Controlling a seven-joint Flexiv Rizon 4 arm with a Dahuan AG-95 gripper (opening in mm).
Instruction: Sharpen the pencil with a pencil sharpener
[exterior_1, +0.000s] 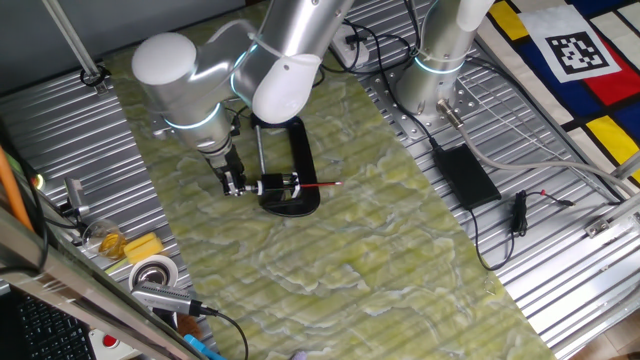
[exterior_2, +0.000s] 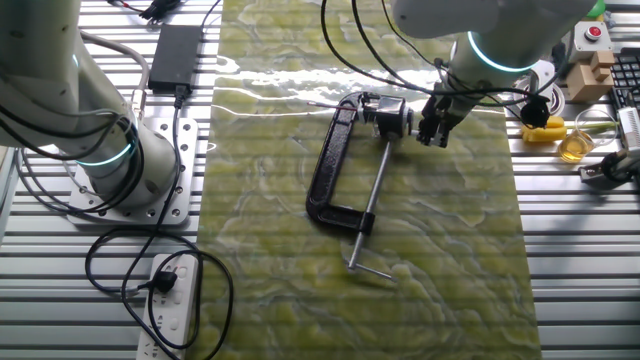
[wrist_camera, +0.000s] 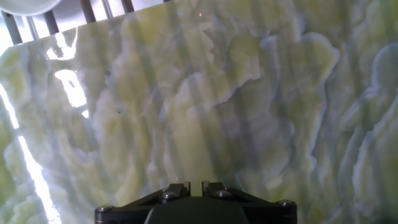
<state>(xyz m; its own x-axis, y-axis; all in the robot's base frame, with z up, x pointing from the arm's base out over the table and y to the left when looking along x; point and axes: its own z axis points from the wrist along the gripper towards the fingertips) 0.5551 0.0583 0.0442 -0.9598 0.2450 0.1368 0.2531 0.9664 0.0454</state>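
The pincer grips the crank of the clamped, heavy pencil sharpener; the light, brittle pencil juts right.

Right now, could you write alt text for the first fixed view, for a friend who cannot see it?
A silver-and-white robot arm lowers its small black two-finger gripper beside a black clamp-framed pencil sharpener on a green marbled mat. A thin red pencil sticks out of the sharpener's far side, pointing away from the gripper. A flat black power brick lies nearby.
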